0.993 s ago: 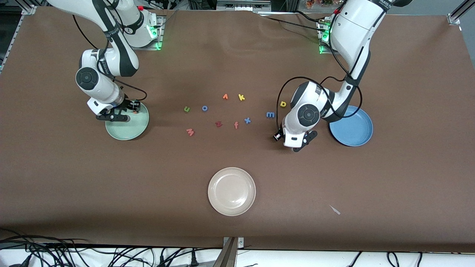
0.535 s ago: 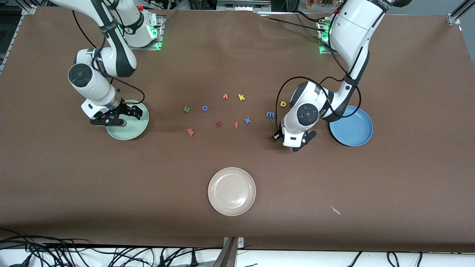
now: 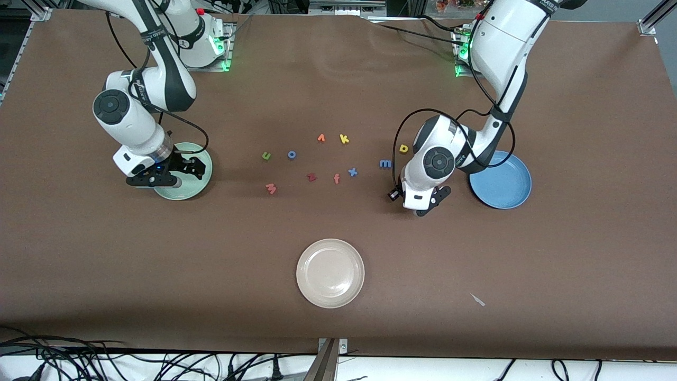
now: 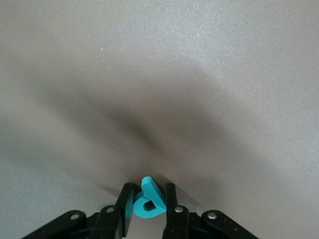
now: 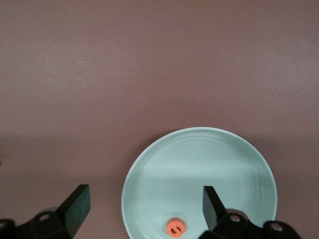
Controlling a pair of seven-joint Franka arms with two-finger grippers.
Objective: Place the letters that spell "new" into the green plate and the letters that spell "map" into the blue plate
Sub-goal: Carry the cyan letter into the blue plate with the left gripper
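My left gripper [image 3: 426, 205] is down at the table next to the blue plate [image 3: 502, 182], shut on the teal p [image 4: 148, 201], which lies flat between the jaws. My right gripper [image 3: 163, 174] hangs open over the green plate [image 3: 197, 181], holding nothing. The orange e [image 5: 175, 227] lies in the green plate [image 5: 209, 164]. On the table in the middle lie the green n [image 3: 266, 155], the pinkish-red w [image 3: 271, 188], the blue m [image 3: 385, 164] and the yellow a [image 3: 403, 148].
Among the letters are a blue o [image 3: 291, 154], an orange piece [image 3: 321, 138], a yellow k [image 3: 344, 139], a blue x [image 3: 352, 171], a salmon f [image 3: 336, 179] and a dark red z [image 3: 311, 177]. A cream-white plate [image 3: 330, 273] sits nearer the front camera.
The right gripper opened, left the orange e in the green plate and drew back toward the right arm's end. The left gripper's jaws closed on the teal p.
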